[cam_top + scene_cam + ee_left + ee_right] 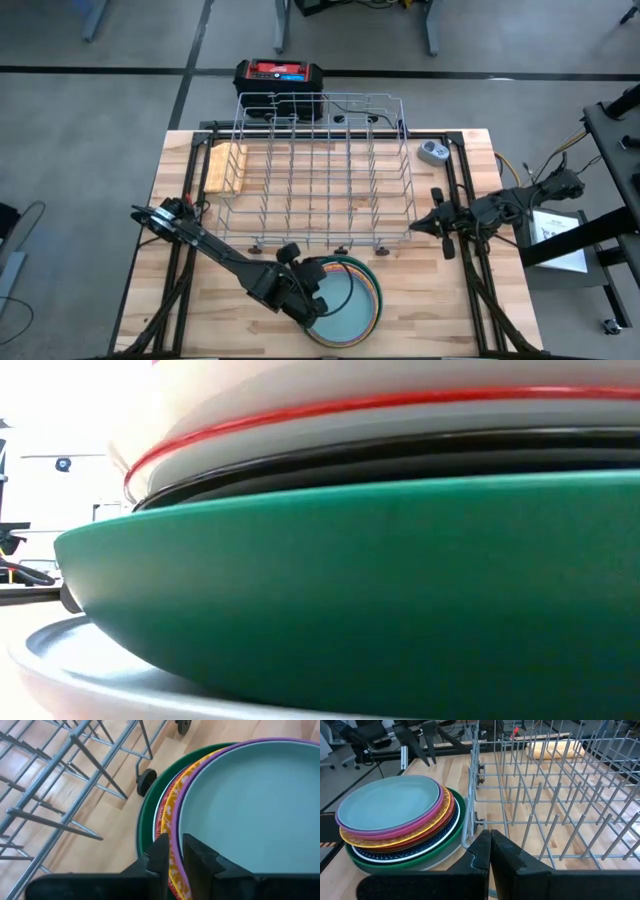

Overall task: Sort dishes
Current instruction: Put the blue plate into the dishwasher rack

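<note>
1. I am looking down on the stack of plates (345, 300) sitting at the 6 o'clock edge of the counter (440, 310), just in front of the empty wire rack (320, 170).
2. My left end effector (173, 851) is working at the stack's 9 o'clock rim, fingers apart above the edges of the top plates; it holds nothing yet.
3. My right end effector (440, 222) is waiting closed at 3 o'clock, beside the rack.
4. The left arm is nearer; the rack lies toward 12 o'clock from it.
</note>
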You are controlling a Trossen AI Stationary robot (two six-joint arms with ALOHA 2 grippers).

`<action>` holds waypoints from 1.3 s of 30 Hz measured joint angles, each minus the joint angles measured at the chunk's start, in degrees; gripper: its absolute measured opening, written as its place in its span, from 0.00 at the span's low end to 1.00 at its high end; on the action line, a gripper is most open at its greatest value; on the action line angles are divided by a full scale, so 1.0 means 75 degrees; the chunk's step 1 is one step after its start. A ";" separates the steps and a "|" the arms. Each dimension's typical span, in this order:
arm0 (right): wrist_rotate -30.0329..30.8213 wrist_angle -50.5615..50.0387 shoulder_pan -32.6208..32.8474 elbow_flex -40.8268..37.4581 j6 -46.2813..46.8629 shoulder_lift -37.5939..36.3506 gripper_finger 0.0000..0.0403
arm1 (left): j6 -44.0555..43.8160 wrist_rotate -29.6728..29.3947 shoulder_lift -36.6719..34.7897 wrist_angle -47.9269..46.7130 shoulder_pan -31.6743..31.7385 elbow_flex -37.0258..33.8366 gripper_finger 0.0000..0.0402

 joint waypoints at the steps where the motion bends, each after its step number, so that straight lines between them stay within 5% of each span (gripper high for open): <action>1: 0.0000 -0.0004 0.0000 -0.0003 0.0000 0.0040 0.00 | 0.0016 0.0007 0.0000 0.0000 0.0000 0.0012 0.07; 10: 0.0000 -0.0001 0.0000 -0.0017 0.0057 0.0484 0.00 | -0.0234 0.0448 -0.0003 0.0202 0.0015 0.0101 0.08; 27: 0.0001 0.0058 0.0000 -0.0023 0.0180 0.0618 0.00 | -0.0518 0.0913 0.0843 0.0327 0.0020 0.0051 0.45; 39: 0.0000 0.0061 0.0000 -0.0029 0.0189 0.0618 0.00 | -0.0518 0.1087 0.1058 -0.0205 0.0044 0.0124 0.38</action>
